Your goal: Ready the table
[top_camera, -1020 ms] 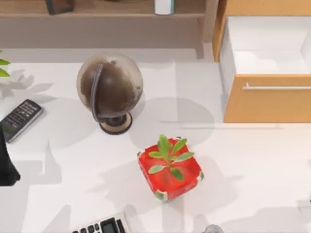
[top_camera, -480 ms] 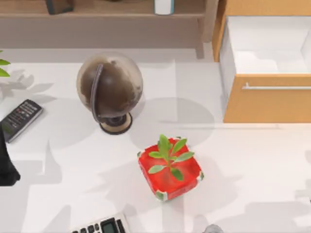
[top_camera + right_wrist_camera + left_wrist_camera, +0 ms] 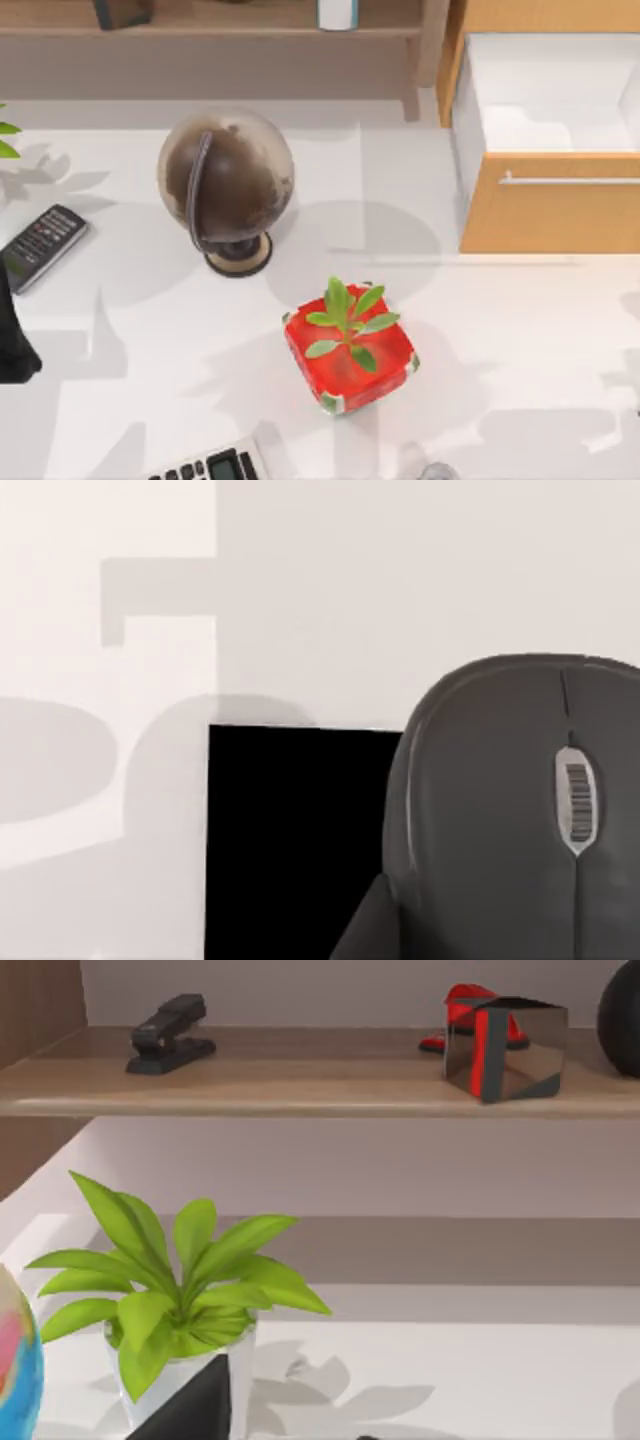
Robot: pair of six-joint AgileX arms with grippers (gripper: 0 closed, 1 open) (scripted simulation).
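The white table (image 3: 520,330) carries a dark brown globe (image 3: 225,185), a red pot with a green plant (image 3: 349,347), a black remote (image 3: 42,245) and a calculator (image 3: 210,466) at the front edge. My left arm (image 3: 12,345) stands at the table's left edge. Its wrist view faces a leafy plant in a white pot (image 3: 175,1305), with a black part of my left gripper (image 3: 190,1410) low in front of it. In the right wrist view a grey mouse (image 3: 520,800) lies very close, partly over a black rectangle (image 3: 295,840) on the white surface.
An orange-tan drawer unit (image 3: 550,215) stands open at the back right, its white inside bare. A wooden shelf (image 3: 300,1080) along the back holds a black stapler (image 3: 168,1035) and a mirrored cube (image 3: 505,1048). A small grey object (image 3: 437,471) peeks in at the front edge.
Shadows at the table's right edge have shifted toward the back. The globe, red pot, remote, calculator and left arm have stayed put.
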